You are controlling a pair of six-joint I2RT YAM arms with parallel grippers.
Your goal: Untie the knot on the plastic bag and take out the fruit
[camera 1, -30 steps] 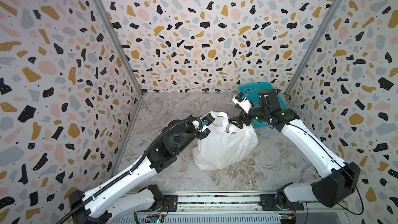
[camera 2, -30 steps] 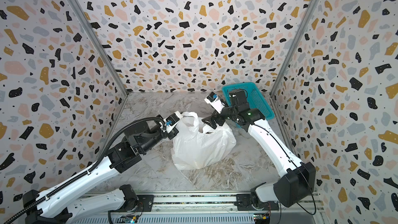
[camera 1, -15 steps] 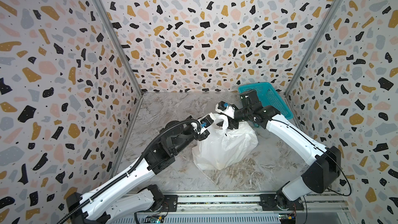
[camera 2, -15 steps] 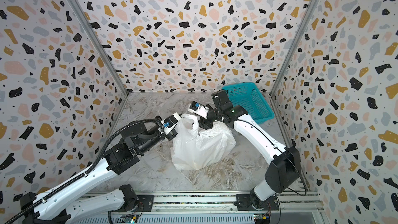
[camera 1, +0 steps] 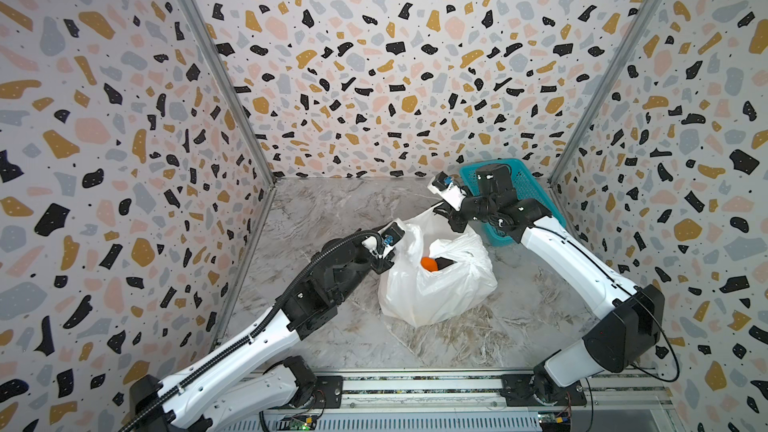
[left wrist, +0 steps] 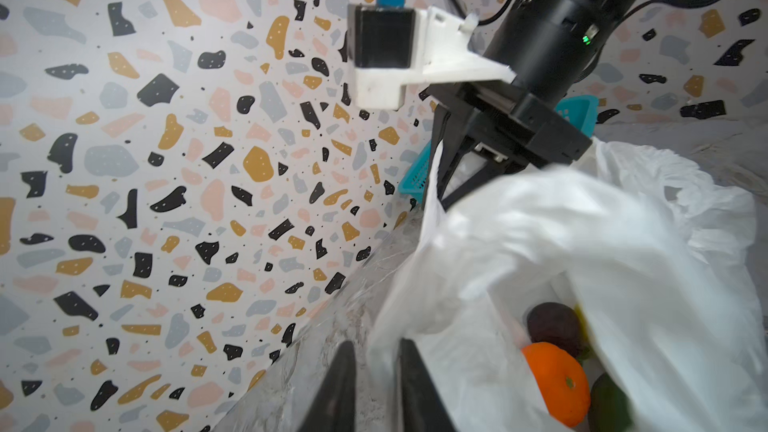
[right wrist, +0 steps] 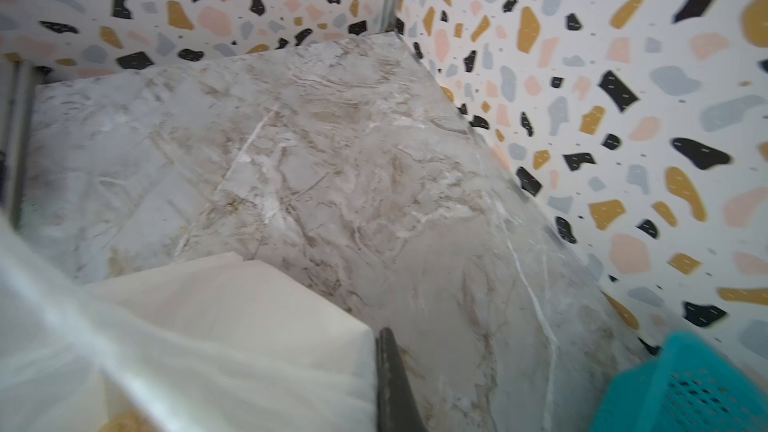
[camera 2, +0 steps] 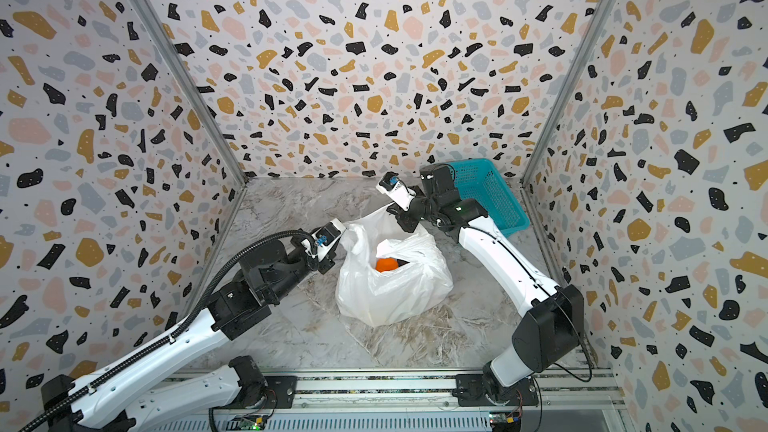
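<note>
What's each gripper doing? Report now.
Left gripper: open, a fold of the plastic bag between its jaws.
Right gripper: shut on the plastic bag's upper edge.

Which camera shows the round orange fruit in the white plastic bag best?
The left wrist view: the round orange fruit is large and sharp. Both top views show it small inside the white plastic bag; the right wrist view does not show it.
</note>
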